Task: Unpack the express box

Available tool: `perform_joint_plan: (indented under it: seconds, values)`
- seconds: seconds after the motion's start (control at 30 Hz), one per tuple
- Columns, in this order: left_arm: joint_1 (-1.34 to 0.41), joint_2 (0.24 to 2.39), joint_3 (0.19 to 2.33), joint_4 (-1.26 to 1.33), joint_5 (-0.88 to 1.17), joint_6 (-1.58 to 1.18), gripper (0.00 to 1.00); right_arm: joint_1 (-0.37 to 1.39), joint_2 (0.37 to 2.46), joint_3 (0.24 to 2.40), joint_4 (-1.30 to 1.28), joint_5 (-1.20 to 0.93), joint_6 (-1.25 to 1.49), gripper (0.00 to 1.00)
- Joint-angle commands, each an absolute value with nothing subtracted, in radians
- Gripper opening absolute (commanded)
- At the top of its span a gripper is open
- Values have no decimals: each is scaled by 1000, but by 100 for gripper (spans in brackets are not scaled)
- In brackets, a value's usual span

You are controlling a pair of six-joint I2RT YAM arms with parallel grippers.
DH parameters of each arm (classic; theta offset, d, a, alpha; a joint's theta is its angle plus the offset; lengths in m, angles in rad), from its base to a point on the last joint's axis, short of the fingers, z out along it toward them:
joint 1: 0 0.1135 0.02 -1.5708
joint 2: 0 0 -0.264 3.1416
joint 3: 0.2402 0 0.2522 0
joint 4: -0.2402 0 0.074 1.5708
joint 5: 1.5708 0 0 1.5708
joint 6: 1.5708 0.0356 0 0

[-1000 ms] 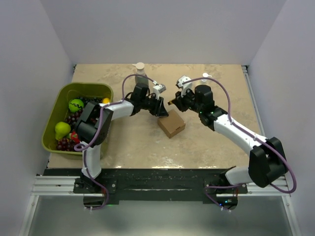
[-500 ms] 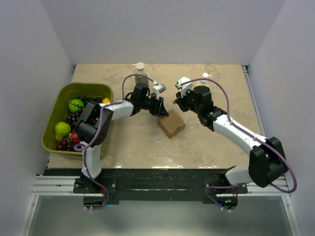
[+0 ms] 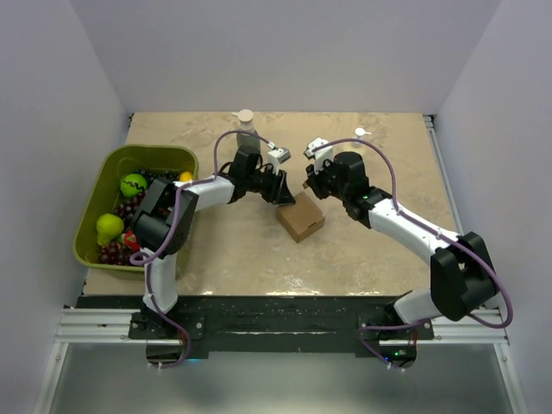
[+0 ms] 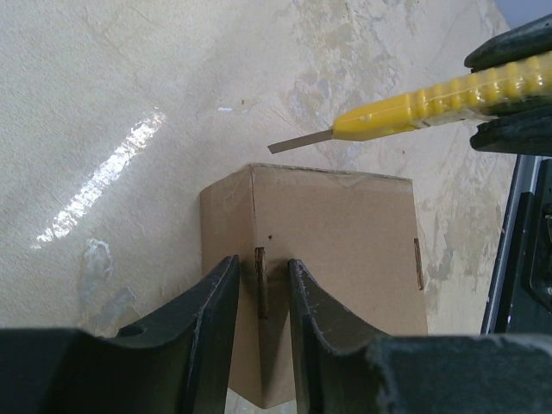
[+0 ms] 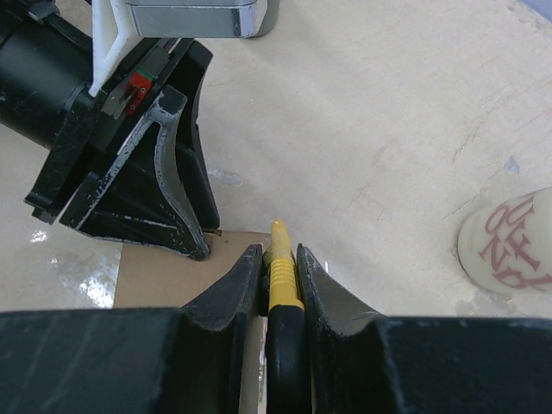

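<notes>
The right gripper's [image 5: 278, 252] two black fingers [image 5: 237, 285] are clamped tight on a yellow utility knife [image 4: 405, 105], with its ribbed handle squeezed between them. A short grey blade [image 4: 297, 141] sticks out of the knife's tip. It hangs just above the far top edge of the express box [image 4: 345, 241] and is not seen to touch it.

The left gripper [image 4: 260, 263] faces it from the other side. Its fingers [image 4: 216, 302] stand only narrowly apart, astride the near corner of the box, where a thin cardboard tab shows in the gap. I cannot tell whether they pinch the corner or merely rest against it.

The express box is a small, plain brown carton with its top closed. It sits flat on the beige marbled table [image 3: 224, 250], near the middle, turned at an angle. Seen from above, the two grippers meet over its far corner, the left arm reaching in from the left and the right arm from the right.

Further out, a green bin [image 3: 147, 152] stands at the table's left edge. It holds a green ball [image 3: 133, 185], a pear [image 3: 109, 228] and dark grapes [image 3: 116, 252]. A bottle with a pale cap [image 3: 246, 129] stands upright near the back edge. In the right wrist view, off to the right of the knife, sits a rounded white object with red lettering [image 5: 509, 246] — what it is cannot be made out.
</notes>
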State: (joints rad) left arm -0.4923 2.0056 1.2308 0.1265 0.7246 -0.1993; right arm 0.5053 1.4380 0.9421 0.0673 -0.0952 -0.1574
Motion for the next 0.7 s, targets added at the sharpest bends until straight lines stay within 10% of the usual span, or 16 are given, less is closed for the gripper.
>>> perform_joint_plan:
  seconds: [0.0, 0.67]
  values:
    - [-495, 2033, 1207, 81, 681, -186, 33, 511, 1443, 943, 87, -83, -153, 0]
    - [-495, 2040, 1212, 81, 680, -190, 32, 511, 1479, 973, 66, -86, -141, 0]
